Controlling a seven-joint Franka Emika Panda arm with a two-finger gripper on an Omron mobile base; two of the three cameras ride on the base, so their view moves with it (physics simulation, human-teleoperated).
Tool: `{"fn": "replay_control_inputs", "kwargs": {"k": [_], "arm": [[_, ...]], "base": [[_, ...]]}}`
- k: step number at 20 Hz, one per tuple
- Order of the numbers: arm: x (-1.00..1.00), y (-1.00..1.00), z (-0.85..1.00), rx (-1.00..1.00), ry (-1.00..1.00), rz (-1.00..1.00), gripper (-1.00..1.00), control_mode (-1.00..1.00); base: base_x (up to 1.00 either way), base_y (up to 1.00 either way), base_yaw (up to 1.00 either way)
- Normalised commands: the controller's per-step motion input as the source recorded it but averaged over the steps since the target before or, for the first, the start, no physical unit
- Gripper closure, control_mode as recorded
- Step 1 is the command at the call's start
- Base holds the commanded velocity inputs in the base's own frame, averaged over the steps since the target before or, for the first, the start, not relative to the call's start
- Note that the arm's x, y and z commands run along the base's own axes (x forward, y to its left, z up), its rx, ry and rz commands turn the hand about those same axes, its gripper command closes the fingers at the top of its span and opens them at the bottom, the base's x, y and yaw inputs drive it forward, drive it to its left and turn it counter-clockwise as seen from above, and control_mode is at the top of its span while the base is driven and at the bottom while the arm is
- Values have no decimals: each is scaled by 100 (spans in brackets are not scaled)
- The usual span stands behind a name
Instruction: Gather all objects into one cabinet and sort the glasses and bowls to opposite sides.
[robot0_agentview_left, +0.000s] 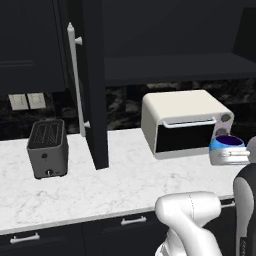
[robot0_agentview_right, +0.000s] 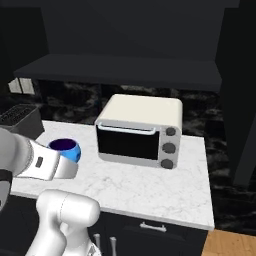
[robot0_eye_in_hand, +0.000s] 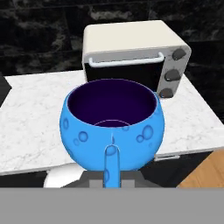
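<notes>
A bright blue mug (robot0_eye_in_hand: 113, 127) with a dark inside hangs upright above the white marble counter's front edge, its handle turned toward the hand. My gripper (robot0_eye_in_hand: 112, 178) is shut on that handle. From the base, the blue mug (robot0_agentview_left: 227, 143) and gripper (robot0_agentview_left: 229, 156) sit in front of the toaster oven; from the other side the blue mug (robot0_agentview_right: 66, 149) rides ahead of the gripper (robot0_agentview_right: 62, 168). The cabinet (robot0_agentview_left: 175, 67) above the counter stands open, its tall black door (robot0_agentview_left: 95, 85) with a silver bar handle swung out. Its dark shelf (robot0_agentview_right: 120, 67) looks bare.
A cream toaster oven (robot0_agentview_left: 182, 122) stands on the counter (robot0_agentview_left: 115, 185) under the shelf. A grey toaster (robot0_agentview_left: 47, 147) sits left of the open door. Black drawers (robot0_agentview_left: 130, 222) with short silver handles run below the counter edge. Wooden floor (robot0_agentview_right: 232, 245) shows at the right.
</notes>
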Motion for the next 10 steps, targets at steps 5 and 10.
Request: {"fn": "replay_control_inputs", "kwargs": {"k": [5, 10], "arm": [[0, 0, 0, 0, 0, 0, 100, 100], [0, 0, 0, 0, 0, 0, 100, 100]], "base": [[-88, 2, 1], [-95, 59, 0]]}}
